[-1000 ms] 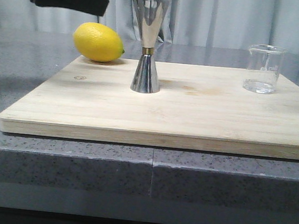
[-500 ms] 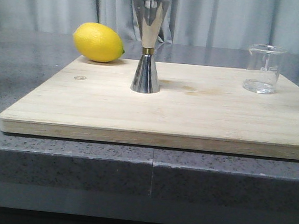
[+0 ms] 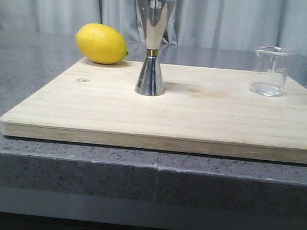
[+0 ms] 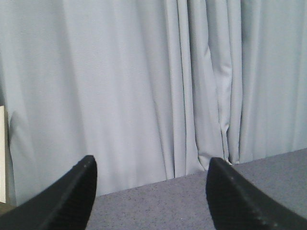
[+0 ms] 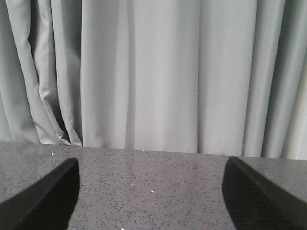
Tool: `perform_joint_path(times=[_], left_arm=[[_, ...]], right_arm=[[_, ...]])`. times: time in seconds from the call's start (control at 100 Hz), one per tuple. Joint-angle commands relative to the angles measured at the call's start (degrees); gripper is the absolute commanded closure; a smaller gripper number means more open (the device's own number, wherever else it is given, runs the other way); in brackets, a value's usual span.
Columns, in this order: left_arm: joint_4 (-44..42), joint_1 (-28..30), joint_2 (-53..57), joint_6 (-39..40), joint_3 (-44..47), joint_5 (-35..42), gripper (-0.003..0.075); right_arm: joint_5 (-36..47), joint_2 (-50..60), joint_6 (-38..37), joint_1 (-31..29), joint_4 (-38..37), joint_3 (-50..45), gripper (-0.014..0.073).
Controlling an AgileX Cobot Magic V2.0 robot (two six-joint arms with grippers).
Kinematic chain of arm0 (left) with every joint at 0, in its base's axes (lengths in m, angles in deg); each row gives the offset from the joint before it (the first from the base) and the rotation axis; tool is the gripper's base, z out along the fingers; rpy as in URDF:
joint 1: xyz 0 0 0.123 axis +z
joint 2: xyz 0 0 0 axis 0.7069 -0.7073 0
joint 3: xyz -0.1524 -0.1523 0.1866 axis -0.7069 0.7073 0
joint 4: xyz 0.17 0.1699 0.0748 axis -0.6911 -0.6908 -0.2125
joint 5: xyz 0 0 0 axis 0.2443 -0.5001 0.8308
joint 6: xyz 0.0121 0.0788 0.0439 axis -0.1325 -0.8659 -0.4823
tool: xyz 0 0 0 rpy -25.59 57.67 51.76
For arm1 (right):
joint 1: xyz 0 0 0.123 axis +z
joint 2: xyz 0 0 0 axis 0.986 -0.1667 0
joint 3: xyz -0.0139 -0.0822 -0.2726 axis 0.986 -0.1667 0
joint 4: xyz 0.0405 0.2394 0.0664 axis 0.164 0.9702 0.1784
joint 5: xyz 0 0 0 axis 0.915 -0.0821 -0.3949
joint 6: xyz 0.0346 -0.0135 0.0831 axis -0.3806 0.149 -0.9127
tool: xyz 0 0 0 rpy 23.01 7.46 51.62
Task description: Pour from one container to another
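Beaker (image 3: pixel 270 71) upright at the far right of the board (image 3: pixel 164 119), a shallow pool of clear liquid at its bottom, lip toward the jigger. Jigger (image 3: pixel 151 47) upright near the board's middle, wide cone up, gold band at the waist; contents not visible from the front view. Lemon (image 3: pixel 101 43) at the board's far left corner, well apart from both. Board flat on the grey counter (image 3: pixel 73 161).

Neither arm in the front view. Left tool (image 4: pixel 151 194) released, black fingers (image 4: pixel 72 199) spread wide with nothing between them, aimed level across bare counter toward the curtain (image 4: pixel 144 81). Right tool (image 5: pixel 148 199) likewise released and empty, fingers (image 5: pixel 45 199) wide apart, facing counter and curtain. Beaker and jigger outside both wrist views, so well clear of either tool; how far cannot be told.
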State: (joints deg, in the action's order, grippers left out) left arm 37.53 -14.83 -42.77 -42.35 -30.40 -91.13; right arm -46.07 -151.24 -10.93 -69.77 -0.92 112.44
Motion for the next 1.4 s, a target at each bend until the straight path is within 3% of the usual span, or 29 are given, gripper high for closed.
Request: perform_joint_path(times=[0.0, 0.45, 0.72, 0.94, 1.06, 1.13, 1.3, 1.39], left_arm=[[4.3, -0.5, 1.9, 3.1, -1.0, -0.4, 0.0272], [-2.0, -21.0, 1.9, 3.2, -0.7, 6.9, 0.0283], [-3.2, -26.9, 3.1, 8.5, -0.6, 7.7, 0.0283], [-6.4, -30.4, 8.6, 8.5, 0.2, 10.4, 0.0283], [-8.1, -31.3, 13.9, 8.5, 2.5, 16.7, 0.0283], [-8.1, -31.3, 17.5, 8.5, 4.7, 22.3, 0.0283], [-7.9, -31.3, 26.1, 8.5, 10.6, 40.4, 0.0331], [-7.7, -31.3, 29.7, 8.5, 12.7, 46.8, 0.0384]], right_arm=[[-0.5, 1.7, 2.4, -0.1, 1.5, 4.5, 0.0039], [-9.2, 5.4, 22.5, -0.1, 15.9, 13.7, 0.0039], [-12.1, 12.5, 37.1, -0.1, 27.8, 13.7, 0.0039], [-17.0, 17.5, 40.0, -0.1, 29.4, 13.7, 0.0039], [-17.1, 19.3, 46.0, -0.1, 30.8, 13.7, 0.0039], [-16.4, 19.8, 51.6, -0.1, 35.5, 13.7, 0.0039], [-10.1, 22.5, 69.9, -0.1, 53.9, 13.7, 0.0039], [-8.5, 23.9, 74.9, -0.1, 62.8, 13.7, 0.0039]])
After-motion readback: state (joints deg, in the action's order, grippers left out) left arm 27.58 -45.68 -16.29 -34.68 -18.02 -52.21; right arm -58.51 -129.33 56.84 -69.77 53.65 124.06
